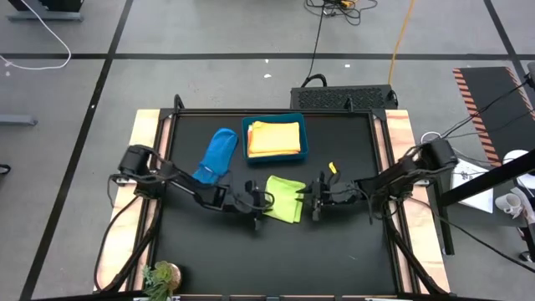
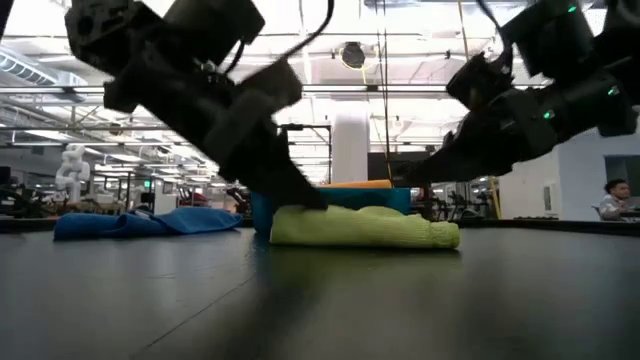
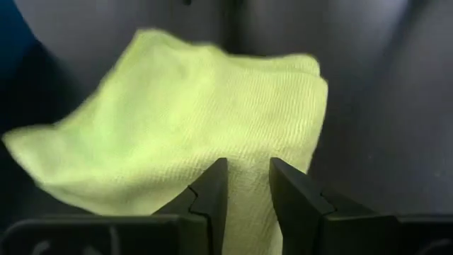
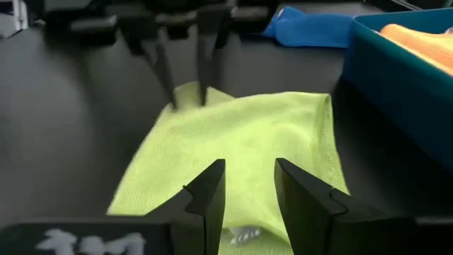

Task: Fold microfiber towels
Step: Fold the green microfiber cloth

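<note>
both grippers — left gripper (image 3: 244,195) and right gripper (image 4: 248,195) — hover slightly parted at opposite edges of the folded lime green towel (image 1: 285,197), gripping nothing.

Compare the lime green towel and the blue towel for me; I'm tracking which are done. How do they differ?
The lime green towel lies folded at the table's middle, between the left pincer and right pincer; the blue towel lies apart beside the teal bin. The green lies flat and layered; the blue is bunched and elongated. Both rest on the table.
</note>
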`<act>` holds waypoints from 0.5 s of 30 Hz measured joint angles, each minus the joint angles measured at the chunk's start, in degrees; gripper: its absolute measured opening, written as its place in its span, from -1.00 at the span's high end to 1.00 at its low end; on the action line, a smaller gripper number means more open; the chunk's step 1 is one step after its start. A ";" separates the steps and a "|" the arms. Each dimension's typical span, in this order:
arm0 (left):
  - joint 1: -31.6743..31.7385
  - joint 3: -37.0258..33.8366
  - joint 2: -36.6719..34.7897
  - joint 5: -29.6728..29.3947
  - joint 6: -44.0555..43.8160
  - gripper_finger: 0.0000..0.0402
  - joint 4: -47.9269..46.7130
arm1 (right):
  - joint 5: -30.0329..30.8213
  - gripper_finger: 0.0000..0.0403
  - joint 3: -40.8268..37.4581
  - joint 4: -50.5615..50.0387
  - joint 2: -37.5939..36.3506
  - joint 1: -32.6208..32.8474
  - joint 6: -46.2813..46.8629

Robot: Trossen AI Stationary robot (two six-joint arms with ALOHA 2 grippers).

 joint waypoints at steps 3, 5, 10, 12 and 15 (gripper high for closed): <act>-0.25 0.00 2.31 -1.30 -2.46 0.47 0.07 | -1.20 0.47 0.64 4.44 4.51 -1.93 0.12; -0.12 0.04 3.67 -2.82 -4.15 0.47 -0.21 | -1.22 0.50 1.22 5.14 7.02 -3.52 0.21; 0.73 0.22 5.11 -4.12 -7.04 0.47 -1.35 | -1.19 0.57 2.78 4.54 13.02 -7.77 1.39; 0.74 0.22 5.09 -4.14 -7.01 0.47 -1.74 | -1.23 0.59 2.89 3.02 14.41 -9.20 2.46; 0.72 0.21 4.34 -3.01 -6.79 0.47 -3.43 | -1.14 0.62 2.80 0.83 14.70 -10.68 4.19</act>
